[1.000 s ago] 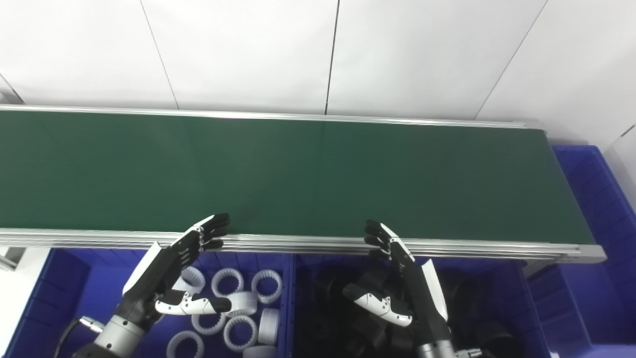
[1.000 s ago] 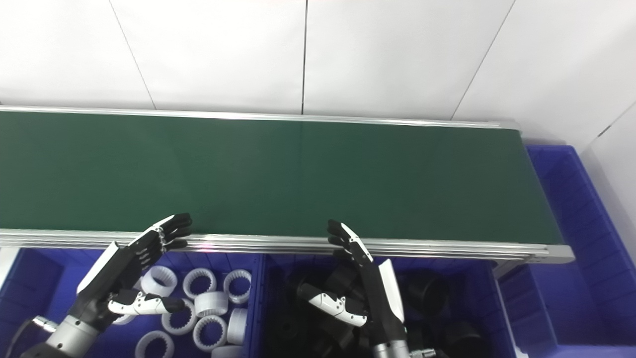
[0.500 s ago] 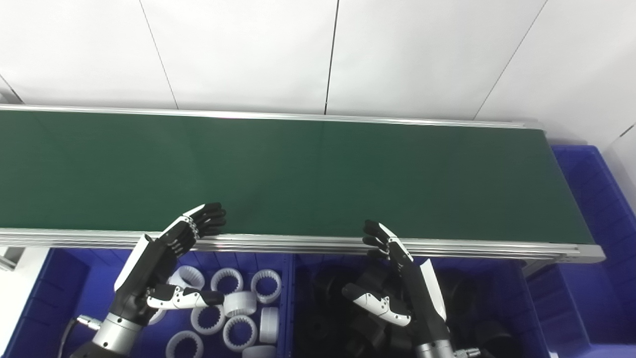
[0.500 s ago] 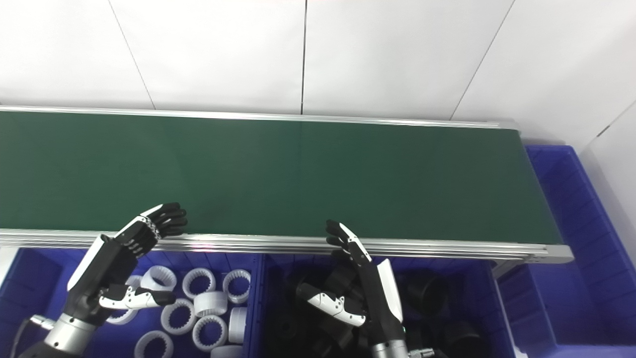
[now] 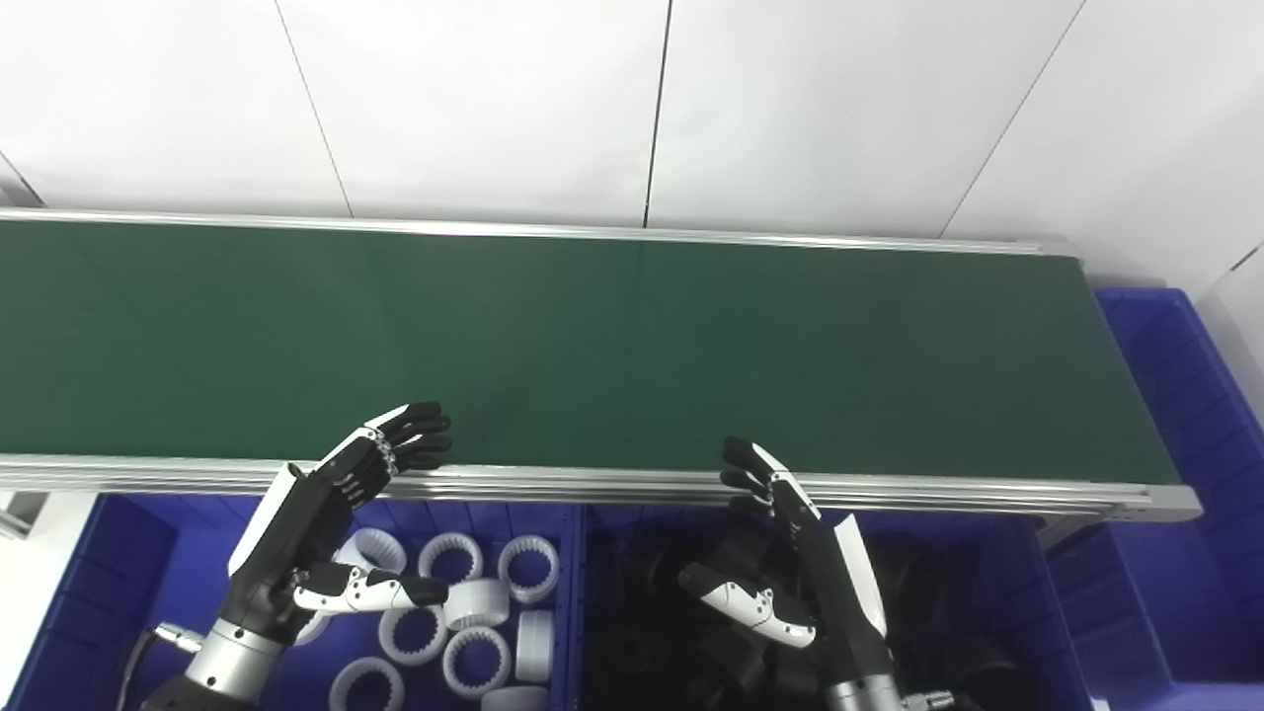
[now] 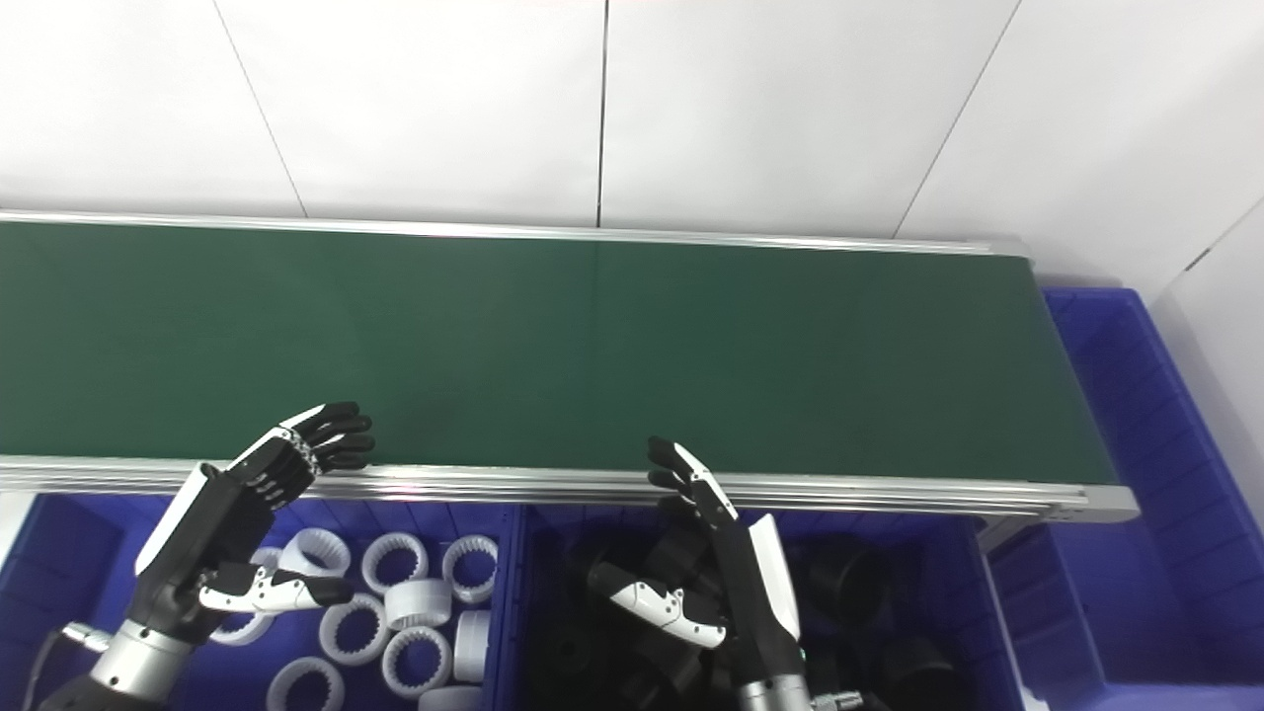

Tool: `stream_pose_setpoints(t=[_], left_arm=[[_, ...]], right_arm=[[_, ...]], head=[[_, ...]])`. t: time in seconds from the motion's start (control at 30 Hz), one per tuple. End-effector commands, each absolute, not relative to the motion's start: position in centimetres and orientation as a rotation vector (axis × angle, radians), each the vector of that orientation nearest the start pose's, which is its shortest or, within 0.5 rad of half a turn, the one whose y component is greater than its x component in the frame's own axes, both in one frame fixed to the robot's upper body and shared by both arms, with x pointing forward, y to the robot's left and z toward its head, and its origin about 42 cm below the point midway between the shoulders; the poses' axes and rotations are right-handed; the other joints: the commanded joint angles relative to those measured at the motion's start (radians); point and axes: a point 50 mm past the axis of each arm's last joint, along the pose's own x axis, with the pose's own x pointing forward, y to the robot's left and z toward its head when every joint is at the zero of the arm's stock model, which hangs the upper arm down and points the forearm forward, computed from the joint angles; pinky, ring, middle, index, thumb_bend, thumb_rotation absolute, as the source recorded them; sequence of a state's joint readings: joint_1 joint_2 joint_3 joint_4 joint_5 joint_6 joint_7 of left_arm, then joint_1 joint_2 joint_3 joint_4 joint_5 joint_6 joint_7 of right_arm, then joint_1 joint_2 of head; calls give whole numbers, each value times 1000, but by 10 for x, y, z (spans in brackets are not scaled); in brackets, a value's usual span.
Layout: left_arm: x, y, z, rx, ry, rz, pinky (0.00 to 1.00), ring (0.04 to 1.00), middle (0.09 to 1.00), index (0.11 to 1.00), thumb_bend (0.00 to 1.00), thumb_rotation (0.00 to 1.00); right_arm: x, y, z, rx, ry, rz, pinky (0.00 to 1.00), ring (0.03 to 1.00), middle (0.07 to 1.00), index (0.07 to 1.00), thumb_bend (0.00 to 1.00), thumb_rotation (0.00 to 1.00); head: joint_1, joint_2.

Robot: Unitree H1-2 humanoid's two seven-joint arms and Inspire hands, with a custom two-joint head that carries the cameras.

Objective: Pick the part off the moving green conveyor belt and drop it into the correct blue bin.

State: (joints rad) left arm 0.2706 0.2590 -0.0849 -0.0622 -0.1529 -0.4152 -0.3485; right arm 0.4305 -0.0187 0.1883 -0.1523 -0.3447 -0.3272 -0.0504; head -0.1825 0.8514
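**Both hands open at the belt's near rail**

White panelled wall [image 5: 474, 99] rises behind the belt; the green conveyor belt [image 5: 592, 346], matte and smooth between aluminium rails, carries no part in view; a third blue bin [image 5: 1195, 395] sits at the belt's right end; below the near rail, one blue bin [image 5: 69, 592] holds white toothed plastic rings [image 5: 450, 558], another [image 5: 1057, 632] black parts [image 5: 642, 642], number unclear; left hand [image 5: 316, 533] and right hand [image 5: 800, 563] hover over these bins, fingers spread, holding nothing, fingertips at the rail.
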Motion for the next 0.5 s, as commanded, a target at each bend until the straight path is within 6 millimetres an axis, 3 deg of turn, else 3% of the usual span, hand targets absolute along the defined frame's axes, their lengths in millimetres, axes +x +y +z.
stream_pose_setpoints(t=[0.0, 0.47], left_arm=[[188, 267, 94, 123, -263, -403, 753, 795, 838, 846, 927, 242], [186, 265, 92, 102, -267, -378, 735, 781, 825, 837, 930, 233]], right_arm=[[140, -178, 81, -280, -122, 115, 722, 804, 851, 869, 728, 508], [139, -179, 82, -281, -115, 117, 721, 801, 848, 869, 731, 515]], head=[[0, -1], [0, -1]])
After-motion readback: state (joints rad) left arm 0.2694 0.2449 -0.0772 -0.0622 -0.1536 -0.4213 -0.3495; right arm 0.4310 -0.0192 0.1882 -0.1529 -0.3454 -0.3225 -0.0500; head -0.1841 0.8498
